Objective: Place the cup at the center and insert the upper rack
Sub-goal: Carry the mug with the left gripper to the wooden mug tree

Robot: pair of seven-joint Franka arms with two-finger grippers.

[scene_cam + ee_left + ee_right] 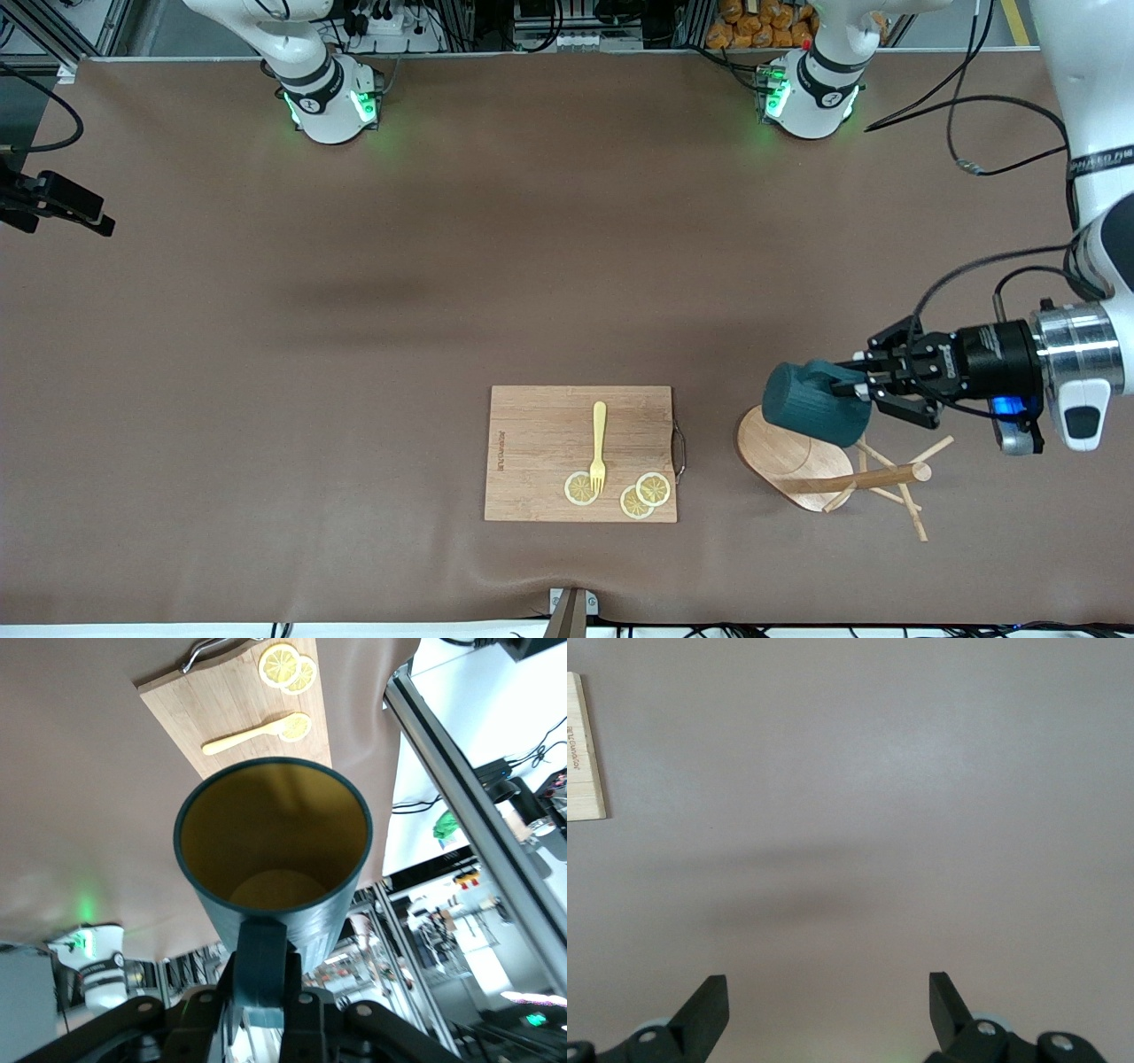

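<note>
My left gripper (pixel 861 390) is shut on the loop handle of the dark teal ribbed cup (pixel 811 403) and holds it in the air over the oval base of the wooden upper rack (pixel 784 452). The cup is tipped on its side, its mouth turned toward the left wrist camera. The left wrist view looks into the cup's tan-yellow inside (pixel 275 842), with the fingers (pixel 306 1010) clamped on the handle. The rack's pole (pixel 864 480) points toward the left arm's end of the table, with thin pegs crossing near its tip. My right gripper (pixel 828 988) is open and empty over bare table.
A rectangular wooden cutting board (pixel 540 425) lies toward the front camera, beside the rack, with a yellow fork (pixel 599 447) and lemon slices (pixel 654 487) on it. Its edge shows in the right wrist view (pixel 583 744). A brown cloth covers the table.
</note>
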